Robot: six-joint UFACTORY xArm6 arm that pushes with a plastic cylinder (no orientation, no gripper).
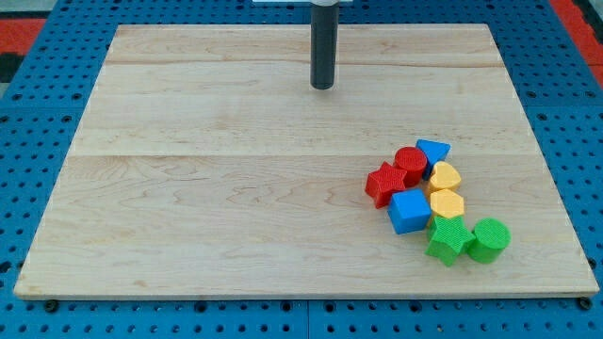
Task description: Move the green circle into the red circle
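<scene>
my tip [323, 87] stands near the view's top, a little right of centre, on bare wooden board [207, 188]; it touches nothing and carries nothing, being a plain rod with no grasp to speak of, free on all sides. all blocks sit clustered toward the view's lower right, well apart from my tip. green circle [490, 239] is the cluster's outermost piece at lower right, just beside a green star-like block [447, 240] on its left, apparently touching it. red circle [410, 164] sits at the cluster's upper part, with a blue triangular block [433, 151] at its right, a red star-like block [384, 184] at its lower left, and a blue cube [409, 210] below. two yellow blocks lie between the circles: upper yellow block [445, 176], heart-like, and lower yellow block [447, 203], shape harder to make out. the relation that matters: from my tip the green circle lies down and to the right, on the far side of the cluster, and the line from green circle to red circle runs up and left, straight through the yellow pair. judgement: my tip would need to swing round the cluster's right edge to get below and right of the green circle before any push. risk: a direct shove likely drives the yellows and the green star along, scattering the red circle off its spot. task looks not yet begun.
</scene>
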